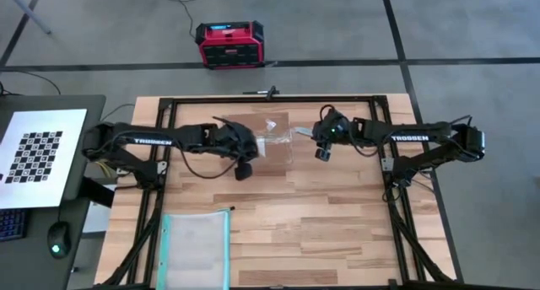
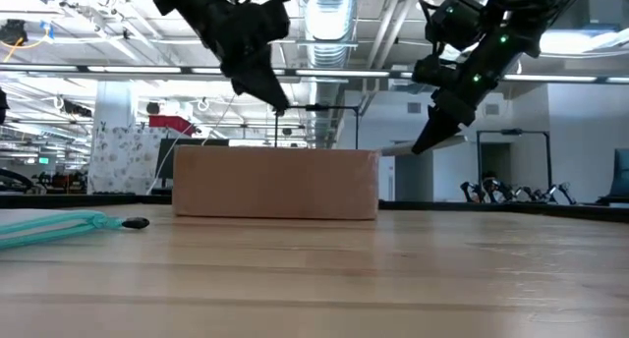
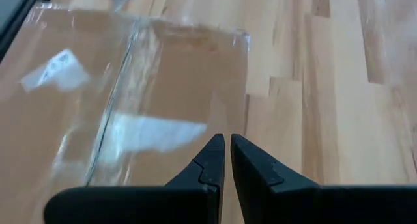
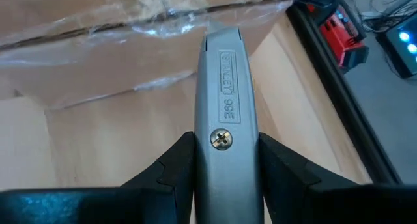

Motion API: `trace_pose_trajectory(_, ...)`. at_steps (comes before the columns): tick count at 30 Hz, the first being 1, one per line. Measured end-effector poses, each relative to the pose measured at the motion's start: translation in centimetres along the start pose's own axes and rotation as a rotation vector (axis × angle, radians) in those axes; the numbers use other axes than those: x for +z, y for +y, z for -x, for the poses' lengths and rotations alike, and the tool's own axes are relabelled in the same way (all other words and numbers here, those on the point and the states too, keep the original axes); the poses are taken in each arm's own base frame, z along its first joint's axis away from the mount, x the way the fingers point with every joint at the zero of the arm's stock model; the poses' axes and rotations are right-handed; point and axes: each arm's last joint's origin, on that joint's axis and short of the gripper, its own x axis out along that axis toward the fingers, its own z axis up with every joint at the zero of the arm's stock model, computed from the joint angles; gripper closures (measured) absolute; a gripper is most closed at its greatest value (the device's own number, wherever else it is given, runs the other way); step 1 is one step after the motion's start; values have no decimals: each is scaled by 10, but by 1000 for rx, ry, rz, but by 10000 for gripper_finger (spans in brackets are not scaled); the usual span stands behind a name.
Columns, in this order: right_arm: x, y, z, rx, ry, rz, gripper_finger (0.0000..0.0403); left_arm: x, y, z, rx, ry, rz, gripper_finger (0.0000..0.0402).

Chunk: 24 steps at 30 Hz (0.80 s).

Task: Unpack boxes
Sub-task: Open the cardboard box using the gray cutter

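One brown cardboard box (image 1: 263,136) lies flat on the wooden surface (image 1: 337,231), just above the middle of the high view, its flaps down and sealed under shiny clear tape (image 4: 163,25), so unpacking appears not to have begun. That tape likely explains the tool: the right hand (image 1: 323,138), at the box's right edge in the high view, is clenched on a grey metal utility knife (image 4: 225,113), gripped across the handle so the nose points at the taped seam. Whether the tip touches the tape cannot be told.

Left of centre in the high view, the left hand (image 1: 242,166) hovers over the box's lower left part, fingers (image 3: 212,162) pressed together with nothing between them, perhaps placed to steady the box during a cut. In the low view it hangs just above the top.

Lower left of the high view holds a clear teal-edged pouch (image 1: 196,248), well apart from the box. A red and black case (image 1: 229,44) sits on the floor beyond, at the top.
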Motion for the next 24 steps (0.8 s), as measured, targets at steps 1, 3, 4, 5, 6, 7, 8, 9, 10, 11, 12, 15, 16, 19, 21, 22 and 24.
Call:
trace_pose_trajectory(1, 0, 0, -1, 4, -2, 10, 279, 0, -1, -4, -4, 2, -2, 389)
trace_pose_trajectory(3, 1, 1, -4, 20, -10, 13, 279, -3, -3, -14, -7, 28, -11, 389)
trace_pose_trajectory(4, 1, 2, -6, 25, -9, 15, 279, -4, -4, -18, -8, 32, -13, 389)
trace_pose_trajectory(5, 1, 3, -8, 33, -7, 19, 279, -5, -5, -22, -9, 34, -14, 389)
trace_pose_trajectory(6, 1, 4, -10, 45, -6, 23, 279, -5, -6, -25, -11, 34, -15, 389)
trace_pose_trajectory(7, 1, 4, -12, 49, -9, 24, 279, -5, -6, -29, -12, 33, -16, 389)
trace_pose_trajectory(8, 2, 4, -13, 49, -15, 25, 279, -6, -7, -32, -14, 32, -23, 389)
trace_pose_trajectory(9, 2, 5, -14, 48, -21, 28, 279, -6, -8, -34, -15, 35, -30, 389)
trace_pose_trajectory(10, 3, 5, -14, 47, -32, 34, 279, -7, -8, -37, -16, 37, -34, 389)
trace_pose_trajectory(11, 4, 5, -14, 46, -43, 40, 279, -7, -8, -39, -16, 35, -34, 389)
trace_pose_trajectory(12, 5, 5, -14, 47, -50, 47, 279, -8, -9, -41, -16, 36, -35, 389)
trace_pose_trajectory(15, 6, 5, -14, 62, -68, 57, 279, -8, -9, -46, -16, 37, -34, 389)
trace_pose_trajectory(16, 7, 5, -14, 63, -71, 59, 279, -9, -9, -47, -16, 41, -35, 389)
trace_pose_trajectory(19, 7, 6, -14, 84, -81, 77, 279, -8, -9, -46, -16, 36, -55, 389)
trace_pose_trajectory(21, 9, 7, -15, 107, -104, 83, 279, -8, -9, -46, -16, 36, -61, 389)
trace_pose_trajectory(22, 10, 7, -15, 117, -119, 90, 279, -8, -9, -46, -16, 37, -61, 389)
trace_pose_trajectory(24, 11, 8, -18, 131, -128, 115, 279, -8, -9, -46, -16, 38, -61, 389)
